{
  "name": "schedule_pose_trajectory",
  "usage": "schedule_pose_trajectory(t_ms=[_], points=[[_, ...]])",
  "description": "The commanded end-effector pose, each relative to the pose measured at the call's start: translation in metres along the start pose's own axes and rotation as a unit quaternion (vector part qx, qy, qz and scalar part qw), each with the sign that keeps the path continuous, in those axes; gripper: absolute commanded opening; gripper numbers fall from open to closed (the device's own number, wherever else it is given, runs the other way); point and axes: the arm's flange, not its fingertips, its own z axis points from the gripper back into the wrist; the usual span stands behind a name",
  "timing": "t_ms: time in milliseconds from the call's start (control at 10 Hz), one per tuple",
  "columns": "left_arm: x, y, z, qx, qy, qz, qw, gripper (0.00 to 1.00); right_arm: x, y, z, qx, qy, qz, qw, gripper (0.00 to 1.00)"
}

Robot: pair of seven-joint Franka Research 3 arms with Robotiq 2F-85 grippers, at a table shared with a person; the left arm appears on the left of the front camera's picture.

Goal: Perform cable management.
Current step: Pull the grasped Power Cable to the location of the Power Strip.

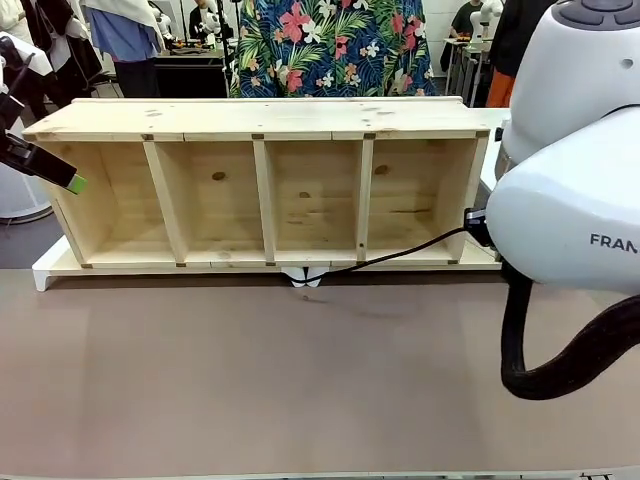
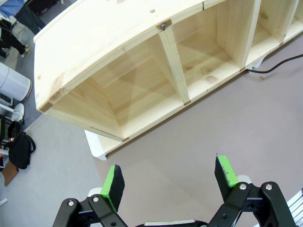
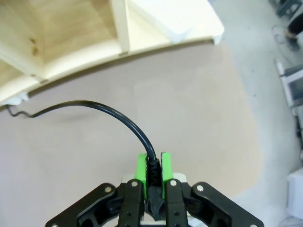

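Cable (image 3: 97, 105): thin black cord, one end clamped between the green pads (image 3: 141, 166) of the right gripper (image 3: 152, 160). The jaws are closed tight on it, with the cord's thicker end piece sitting between the fingers. From the grip the cord slopes down and to the left, then runs low across the brown table (image 1: 300, 380) to the front bottom edge of the wooden shelf (image 1: 265, 118). In the front view it reaches that edge near the shelf's middle; how it ends there cannot be made out.

Shelf: pale wood, long, lying across the table, with four open compartments facing the robot. A white base edge (image 1: 45, 272) shows under its left end.

Left gripper (image 2: 170, 182): jaws wide apart, nothing between the pads, held above the table off the shelf's left end, looking down at the leftmost compartment.

Right arm: the white housing is close to the front camera, with a thick black hose (image 1: 560, 360) looping below it.

A person in a floral shirt (image 1: 330, 45) stands behind the shelf.
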Motion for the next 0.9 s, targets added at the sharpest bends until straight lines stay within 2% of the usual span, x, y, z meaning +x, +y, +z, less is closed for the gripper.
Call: schedule_pose_trajectory(t_ms=[0, 300, 800], points=[[0.0, 0.0, 0.0, 0.001, -0.003, 0.001, 1.0, 1.0, -0.027, -0.046, -0.037, 0.003, -0.031, 0.034, 0.999, 0.15], [0.0, 0.0, 0.0, 0.001, -0.003, 0.001, 1.0, 1.0, -0.003, -0.054, -0.041, 0.015, -0.043, 0.046, 0.998, 0.15], [0.0, 0.0, 0.0, 0.001, -0.003, 0.001, 1.0, 1.0, 0.017, -0.069, -0.048, 0.033, -0.038, 0.014, 0.999, 0.15]])
